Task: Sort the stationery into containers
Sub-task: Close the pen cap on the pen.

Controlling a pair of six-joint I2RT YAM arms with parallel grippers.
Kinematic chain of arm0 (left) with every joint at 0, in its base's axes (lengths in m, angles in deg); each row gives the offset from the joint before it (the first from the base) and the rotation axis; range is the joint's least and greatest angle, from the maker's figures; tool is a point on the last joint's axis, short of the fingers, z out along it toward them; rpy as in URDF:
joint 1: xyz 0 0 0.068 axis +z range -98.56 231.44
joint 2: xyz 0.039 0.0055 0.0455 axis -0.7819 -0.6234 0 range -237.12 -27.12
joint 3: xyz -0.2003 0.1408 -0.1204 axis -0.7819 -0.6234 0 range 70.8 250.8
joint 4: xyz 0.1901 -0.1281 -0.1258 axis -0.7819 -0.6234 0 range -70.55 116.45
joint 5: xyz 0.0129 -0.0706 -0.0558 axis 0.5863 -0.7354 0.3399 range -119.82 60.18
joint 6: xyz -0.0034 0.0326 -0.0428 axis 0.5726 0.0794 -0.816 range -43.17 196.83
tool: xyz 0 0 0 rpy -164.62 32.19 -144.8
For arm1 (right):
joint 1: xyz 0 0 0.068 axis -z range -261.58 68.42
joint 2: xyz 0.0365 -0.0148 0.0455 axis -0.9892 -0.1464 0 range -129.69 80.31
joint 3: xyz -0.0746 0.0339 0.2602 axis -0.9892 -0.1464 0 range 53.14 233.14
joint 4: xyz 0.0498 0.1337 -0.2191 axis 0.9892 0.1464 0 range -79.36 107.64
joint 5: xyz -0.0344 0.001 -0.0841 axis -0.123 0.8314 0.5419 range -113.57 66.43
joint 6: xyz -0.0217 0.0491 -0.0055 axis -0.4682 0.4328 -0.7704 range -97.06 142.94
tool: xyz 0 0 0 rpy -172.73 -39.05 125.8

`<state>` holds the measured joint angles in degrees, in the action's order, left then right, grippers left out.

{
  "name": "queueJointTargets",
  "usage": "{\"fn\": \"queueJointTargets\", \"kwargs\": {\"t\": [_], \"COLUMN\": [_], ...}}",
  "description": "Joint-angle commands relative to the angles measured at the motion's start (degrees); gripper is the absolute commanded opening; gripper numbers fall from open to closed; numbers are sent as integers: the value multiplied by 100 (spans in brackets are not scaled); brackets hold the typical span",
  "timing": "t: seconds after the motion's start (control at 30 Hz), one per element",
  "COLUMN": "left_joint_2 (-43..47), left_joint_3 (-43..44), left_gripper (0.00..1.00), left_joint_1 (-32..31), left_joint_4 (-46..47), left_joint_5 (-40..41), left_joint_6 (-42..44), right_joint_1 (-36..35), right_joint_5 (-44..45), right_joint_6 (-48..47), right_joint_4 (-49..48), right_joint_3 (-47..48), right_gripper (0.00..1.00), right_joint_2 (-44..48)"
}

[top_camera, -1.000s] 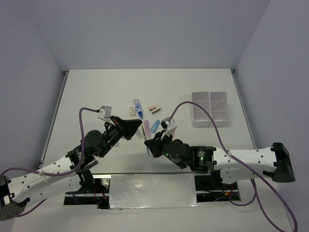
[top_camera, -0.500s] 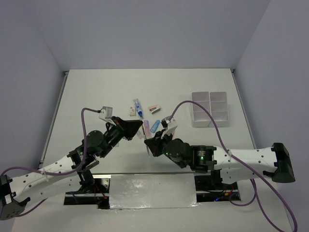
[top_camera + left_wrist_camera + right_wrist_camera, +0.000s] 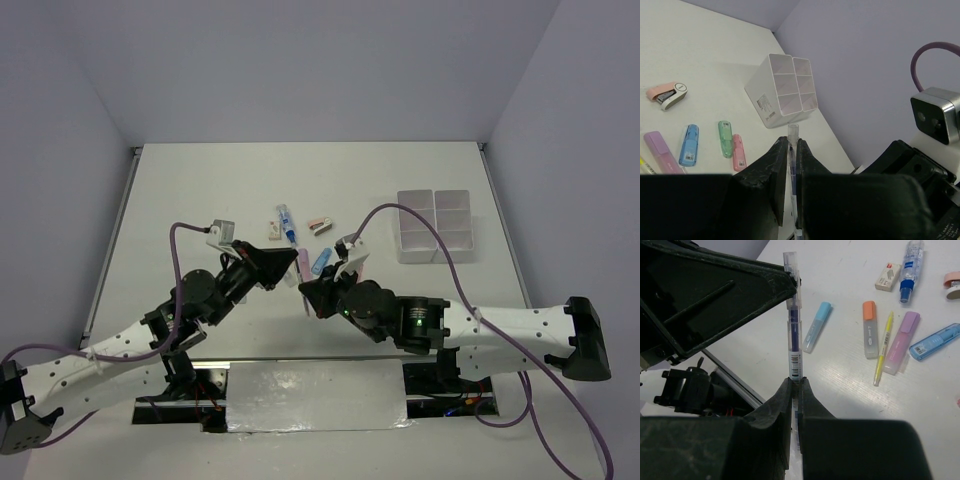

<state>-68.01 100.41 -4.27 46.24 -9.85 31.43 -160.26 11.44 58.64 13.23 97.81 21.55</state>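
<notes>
A thin clear pen with blue ink (image 3: 794, 335) is held at both ends above the table. My right gripper (image 3: 795, 383) is shut on its barcoded end. My left gripper (image 3: 792, 145) is shut on the other end, and the pen's tip (image 3: 792, 131) sticks out past its fingers. In the top view the two grippers (image 3: 293, 262) (image 3: 308, 292) meet tip to tip near the table's middle. The white containers, with six compartments in all, stand at the right, also in the left wrist view (image 3: 785, 87). Loose stationery lies beyond the grippers.
On the table lie a blue-white tube (image 3: 910, 262), small eraser (image 3: 888, 276), light blue marker (image 3: 817, 326), orange marker (image 3: 869, 329), yellow pen (image 3: 883, 347), purple marker (image 3: 902, 341) and blue marker (image 3: 935, 341). Green (image 3: 725, 138) and pink (image 3: 738, 150) markers lie near the containers.
My right gripper has shifted slightly away from the arm bases, closer to the left gripper. The left gripper has barely moved.
</notes>
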Motion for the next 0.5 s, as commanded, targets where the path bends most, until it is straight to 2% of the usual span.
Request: {"fn": "queueJointTargets", "kwargs": {"t": [0.0, 0.23, 0.27, 0.47], "left_joint_2": [-42, -104, -113, -95], "left_joint_3": [-78, -113, -113, 1], "left_gripper": [0, 0, 0, 0], "left_joint_1": [-28, -28, -28, -28], "left_joint_4": [394, 534, 543, 298], "left_joint_5": [-125, -343, -379, -529], "left_joint_6": [-65, -74, -73, 49], "right_joint_1": [63, 115, 142, 511], "right_joint_5": [138, 340, 367, 130], "right_joint_6": [-116, -370, -449, -1476], "right_joint_4": [-224, -259, -503, -1058], "right_joint_3": [394, 499, 482, 280], "right_gripper": [0, 0, 0, 0], "right_joint_2": [-21, 14, 31, 295]}}
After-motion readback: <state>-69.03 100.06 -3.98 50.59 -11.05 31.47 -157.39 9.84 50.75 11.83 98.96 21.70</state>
